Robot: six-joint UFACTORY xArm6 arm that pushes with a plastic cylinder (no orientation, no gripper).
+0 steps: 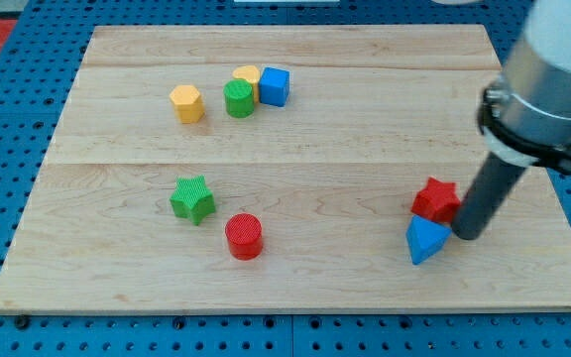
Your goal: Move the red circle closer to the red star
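Camera view, bottom upward: red circle (244,237) sits low centre-left, well apart from red star (435,199) at the right; my tip (466,235) touches or nearly touches the star and blue triangle (425,240), so leaving carelessly could knock the star away; no jaws, just a rod; green star (193,198) beside the circle might get clipped.

On the wooden board (295,178), my tip (467,235) sits at the lower right of the frame, just beside the red star (435,199) and the blue triangular block (425,240) below it. The red circle (244,237) stands well apart at lower centre-left, near the green star (193,199). In the upper left, a yellow hexagon (186,103) sits near a tight cluster of a green cylinder (239,99), a second yellow block (248,76) and a blue cube (275,86).
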